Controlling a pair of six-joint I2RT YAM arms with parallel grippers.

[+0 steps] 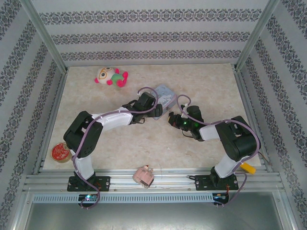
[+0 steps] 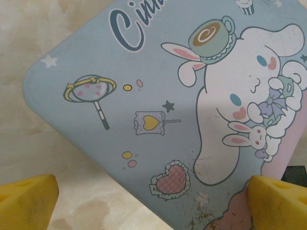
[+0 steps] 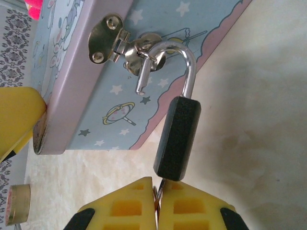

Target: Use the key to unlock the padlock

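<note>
Your right pincer (image 3: 156,203) is clamped shut on the key (image 3: 157,190). All you can see of it is a thin sliver of metal between the two yellow pads, going straight into the bottom of the padlock (image 3: 176,139).

In the right wrist view the padlock's black body stands on end right above the pads. Its long axis runs away from the pincer and leans a touch to the right. The keyhole end faces you and the shackle (image 3: 186,60) end faces the tin (image 3: 96,120). One shackle leg sits in the body. The other leg is out and curls over with its tip hanging free, hooked through the ring of the brass hasp (image 3: 108,38) on the tin's side. So the padlock hangs off the tin, just above the counter (image 3: 259,120).

Your left pincer (image 2: 153,200) is wide open over the tin's lid. One yellow pad is over bare counter and the other is over the lid's pink corner.

The lid is pale blue with script writing that starts "Cin" and then runs off the frame. It also has a white long-eared cartoon character with a teacup on its head, plus hearts and stars.

From the top camera, the tin sits mid-counter between the two pincers, and a plush toy (image 1: 111,75) lies well to its left and a little farther back.
</note>
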